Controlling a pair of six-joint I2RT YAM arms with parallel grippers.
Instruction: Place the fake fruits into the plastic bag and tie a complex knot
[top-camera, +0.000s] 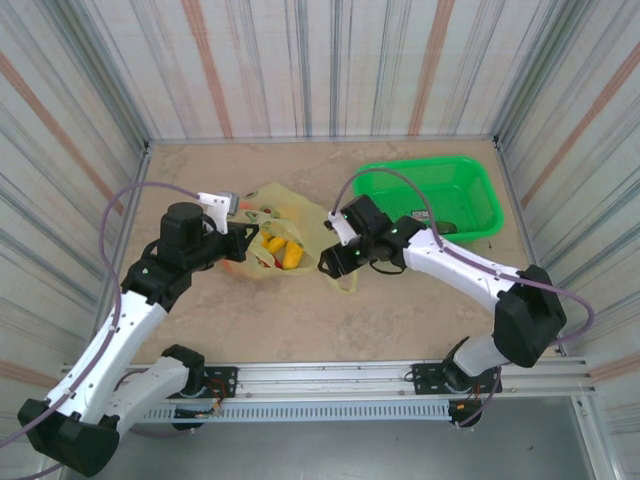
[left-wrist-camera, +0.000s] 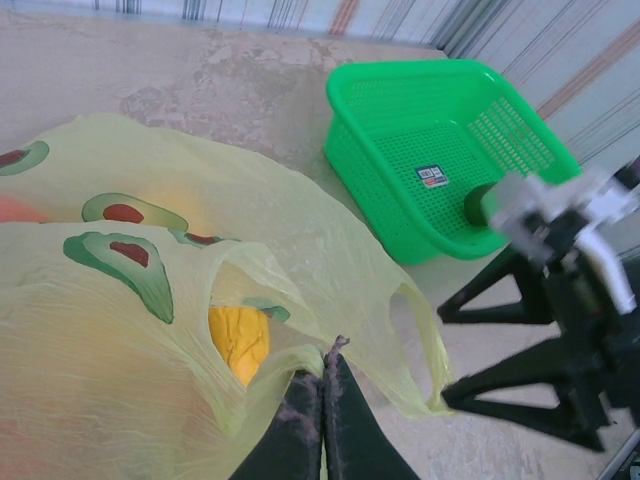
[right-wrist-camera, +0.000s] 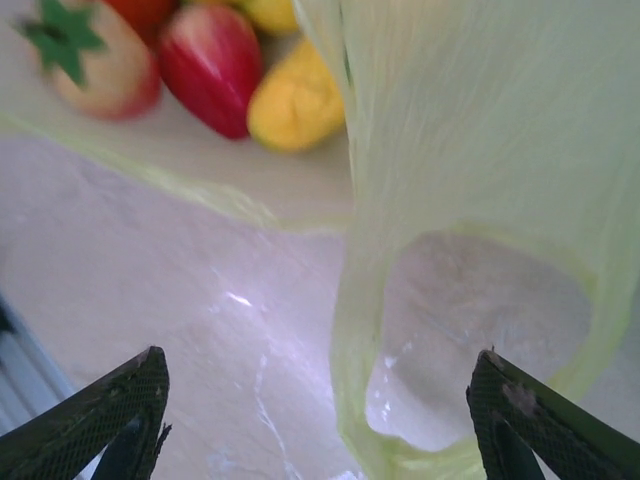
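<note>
Your left fingers (left-wrist-camera: 300, 430) are clenched on the rim of the plastic bag (left-wrist-camera: 130, 400) at bench (left-wrist-camera: 200, 90) centre, nine o'clock from the green basket (left-wrist-camera: 375, 190), your right fingers (right-wrist-camera: 110, 415) hang released astride its handle loop (right-wrist-camera: 352, 340), and the fake fruits (right-wrist-camera: 210, 60) look bagged, so tying the knot is what's left.

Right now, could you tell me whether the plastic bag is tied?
Untied: the plastic bag gapes, fruits visible inside, handle loop loose.

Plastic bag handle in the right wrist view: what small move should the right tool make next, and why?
Probably ease the right tool forward and close it on the handle loop. Its jaws stand wide open with the loop lying ahead between them, the left tool is shut on the plastic bag, and fruits lie inside.
</note>
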